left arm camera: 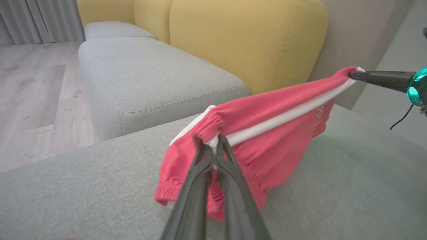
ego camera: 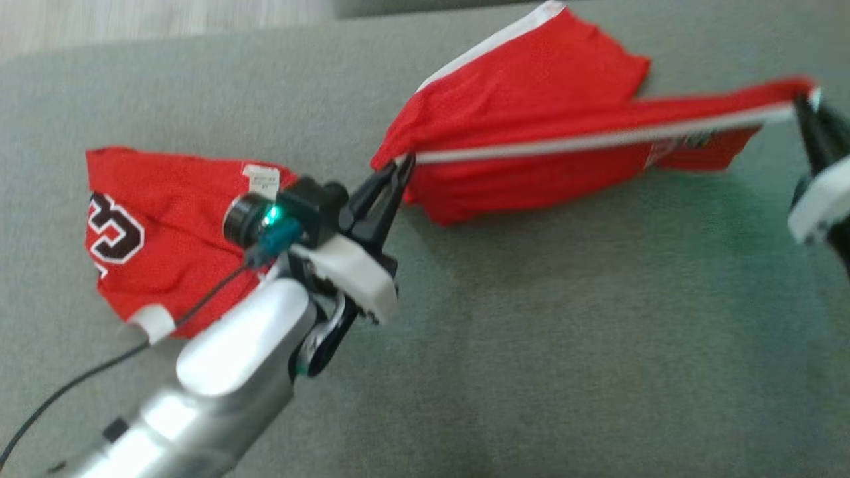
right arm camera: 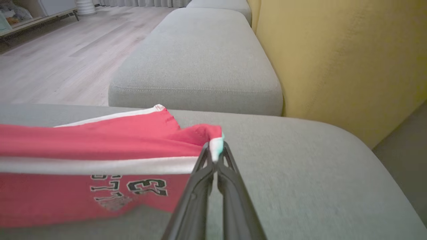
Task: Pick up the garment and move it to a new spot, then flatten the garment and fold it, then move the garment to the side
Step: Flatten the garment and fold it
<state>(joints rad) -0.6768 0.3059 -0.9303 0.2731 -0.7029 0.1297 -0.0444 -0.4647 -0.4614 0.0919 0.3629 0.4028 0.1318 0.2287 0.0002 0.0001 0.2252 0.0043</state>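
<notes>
The garment (ego camera: 531, 86) is red mesh with a white stripe and an elastic band, stretched between my two grippers over the grey cushion. My left gripper (ego camera: 403, 162) is shut on its bunched left end, at the white stripe. My right gripper (ego camera: 805, 99) is shut on the far right corner, pulling the stripe taut. In the left wrist view the garment (left arm camera: 267, 143) hangs from my left gripper (left arm camera: 216, 141), its lower edge sagging onto the cushion, and the right gripper (left arm camera: 353, 75) pinches the other end. The right wrist view has the garment (right arm camera: 83, 143) printed with dark lettering, clamped by the right gripper (right arm camera: 215, 150).
A second red jersey (ego camera: 159, 219) with a black-and-white number lies crumpled at the left, partly behind my left arm. The grey cushion (ego camera: 564, 332) stretches wide in front. Yellow backrests (left arm camera: 247, 40), another grey seat (left arm camera: 150, 73) and wooden floor (left arm camera: 33, 100) lie beyond.
</notes>
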